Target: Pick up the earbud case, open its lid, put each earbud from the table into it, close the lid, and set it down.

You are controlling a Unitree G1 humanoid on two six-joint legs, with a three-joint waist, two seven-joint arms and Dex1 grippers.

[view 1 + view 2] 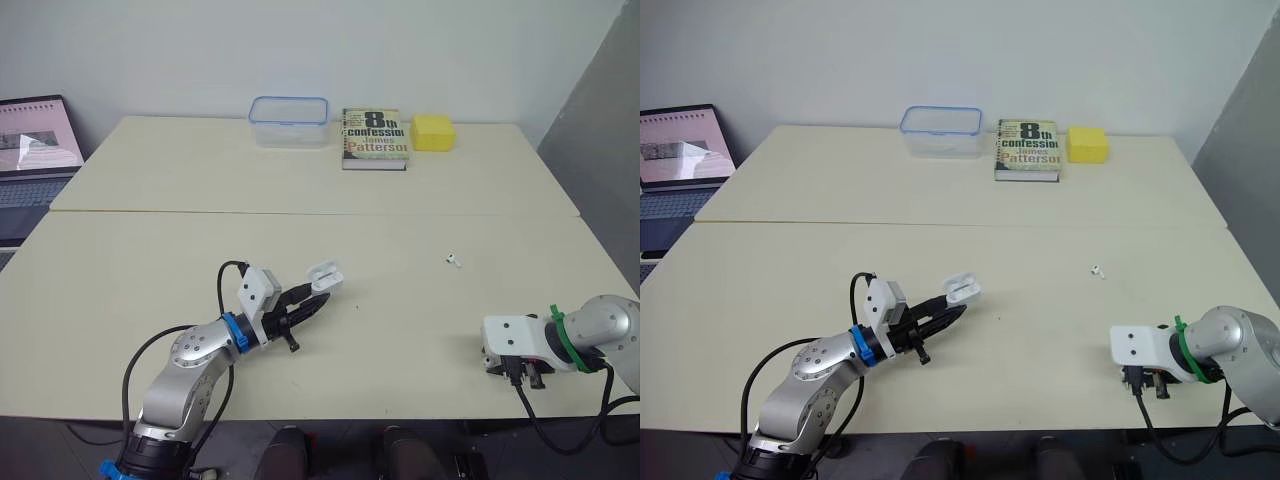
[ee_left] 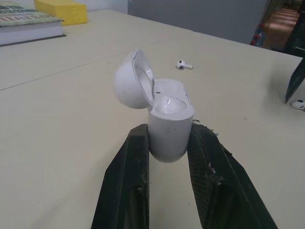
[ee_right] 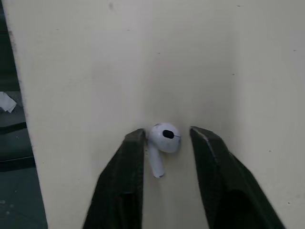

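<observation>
My left gripper [image 2: 169,134] is shut on the white earbud case [image 2: 167,124], held just above the table's front middle [image 1: 326,272] with its lid hinged open and one well showing empty. One white earbud [image 1: 454,261] lies loose on the table to the right of centre. Near the front right edge, a second earbud [image 3: 163,139] lies on the table between the fingers of my right gripper [image 3: 167,136]. That gripper points down and stands open, one finger [image 3: 136,143] touching the bud and a small gap at the other.
At the back of the table [image 1: 150,260] stand a clear plastic container [image 1: 289,121], a paperback book [image 1: 375,138] and a yellow block [image 1: 433,131]. A laptop [image 1: 35,150] sits off to the far left. The table's front edge runs close beside my right gripper.
</observation>
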